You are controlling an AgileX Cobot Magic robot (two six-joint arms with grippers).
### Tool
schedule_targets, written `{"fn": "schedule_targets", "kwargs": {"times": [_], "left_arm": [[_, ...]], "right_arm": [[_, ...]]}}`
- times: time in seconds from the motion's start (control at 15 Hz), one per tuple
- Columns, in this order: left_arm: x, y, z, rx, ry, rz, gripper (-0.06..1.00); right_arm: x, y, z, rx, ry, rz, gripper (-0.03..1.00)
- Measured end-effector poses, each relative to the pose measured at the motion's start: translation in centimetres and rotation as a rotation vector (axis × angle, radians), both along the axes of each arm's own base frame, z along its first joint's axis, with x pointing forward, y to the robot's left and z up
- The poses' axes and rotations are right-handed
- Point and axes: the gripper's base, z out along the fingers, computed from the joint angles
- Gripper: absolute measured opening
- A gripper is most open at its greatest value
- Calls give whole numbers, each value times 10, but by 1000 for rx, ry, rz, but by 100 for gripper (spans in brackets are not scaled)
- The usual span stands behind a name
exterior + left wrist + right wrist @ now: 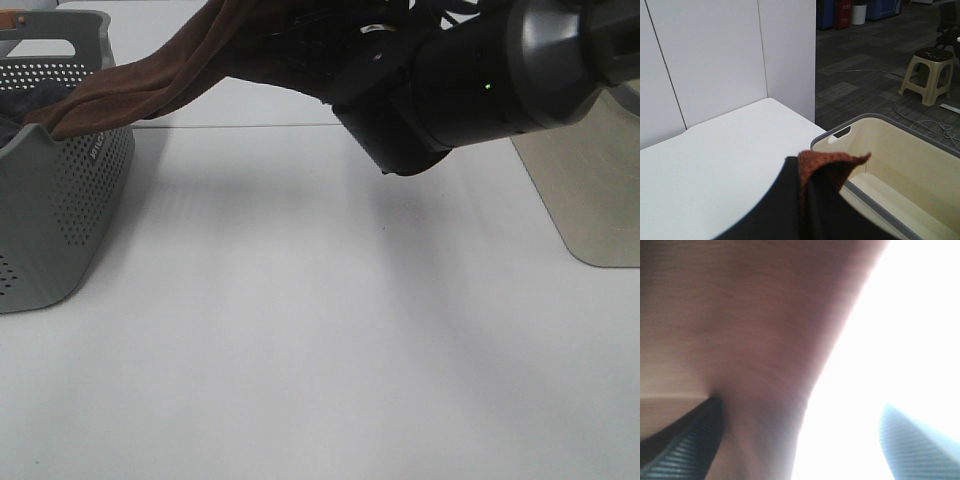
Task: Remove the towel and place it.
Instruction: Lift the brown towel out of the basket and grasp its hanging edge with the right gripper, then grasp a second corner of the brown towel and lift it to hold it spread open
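Observation:
The dark reddish-brown towel (150,80) stretches taut from inside the grey perforated basket (70,190) at the left, up to the top middle of the exterior view. In the left wrist view my left gripper (805,176) is shut on a corner of the towel (832,164), held high. The left gripper is out of the exterior view. My right arm (470,80) reaches across from the right toward the raised towel. In the right wrist view my right gripper (800,404) has its fingers wide apart, and the blurred towel (750,330) hangs against one finger.
The basket stands on the white table (320,340) at the left edge, with dark cloth inside. A beige bin stands at the right. The left wrist view shows a grey-rimmed bin with a beige inside (900,165) and a stool (930,70) on the floor.

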Motion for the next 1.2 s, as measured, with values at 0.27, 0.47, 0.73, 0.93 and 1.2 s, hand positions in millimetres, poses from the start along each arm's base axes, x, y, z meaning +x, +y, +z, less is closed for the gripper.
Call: {"fn": "schedule_targets", "kwargs": {"times": [0.27, 0.47, 0.73, 0.93, 1.2], "left_arm": [[1, 1, 0, 25, -21, 15, 0], [1, 2, 1, 27, -36, 18, 0], [1, 2, 1, 30, -38, 20, 0], [1, 2, 1, 30, -38, 20, 0], [1, 2, 1, 28, -37, 20, 0]], "right_arm": [[-8, -8, 16, -120, 105, 18, 68], [-11, -6, 12, -137, 185, 57, 65], [-13, 0, 9, -124, 217, 123, 61], [-12, 1, 11, -133, 201, 135, 53], [-11, 2, 6, -147, 200, 142, 40]]}}
